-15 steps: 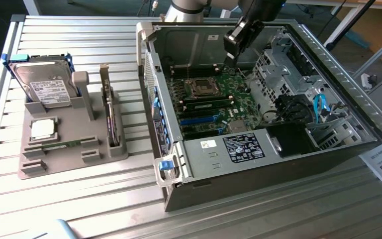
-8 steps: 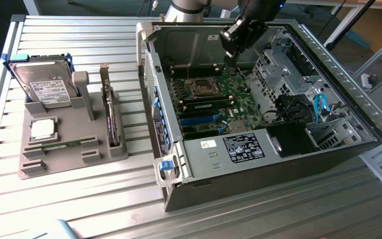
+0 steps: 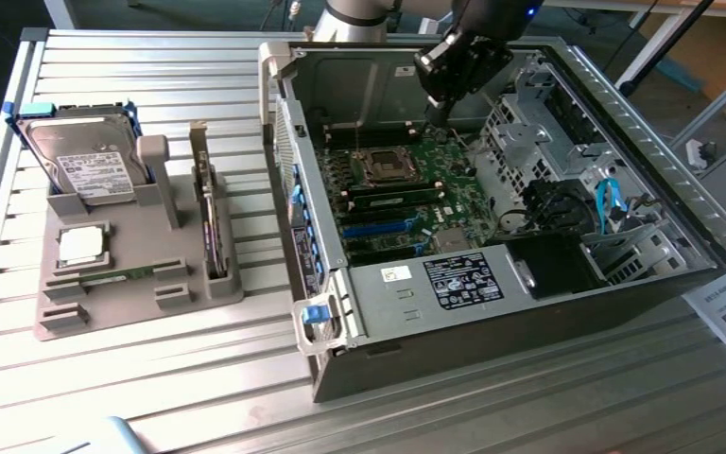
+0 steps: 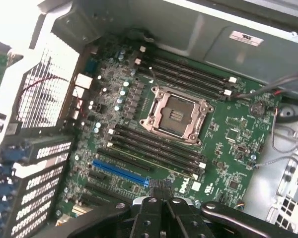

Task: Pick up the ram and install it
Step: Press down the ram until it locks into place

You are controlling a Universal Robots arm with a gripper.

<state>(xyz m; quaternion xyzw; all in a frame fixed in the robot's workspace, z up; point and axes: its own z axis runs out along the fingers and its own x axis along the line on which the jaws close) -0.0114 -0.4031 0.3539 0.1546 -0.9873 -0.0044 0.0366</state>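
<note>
Ribbed aluminium tabletop (image 3: 148, 397) carries a grey plastic parts holder (image 3: 98, 284), where the thin green ram stick (image 3: 117, 275) lies in a front slot. Farther back, above the green motherboard (image 3: 401, 194) of the open black computer case (image 3: 490, 312), the black gripper (image 3: 442, 115) hangs with jaws clenched, empty.

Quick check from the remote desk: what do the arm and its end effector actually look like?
The arm has a light grey, rounded joint housing at the frame's top edge. The end effector is black and blocky, tapering downward, with a small blue light near its upper part. In the wrist view its black fingers carry round screw holes.
</note>
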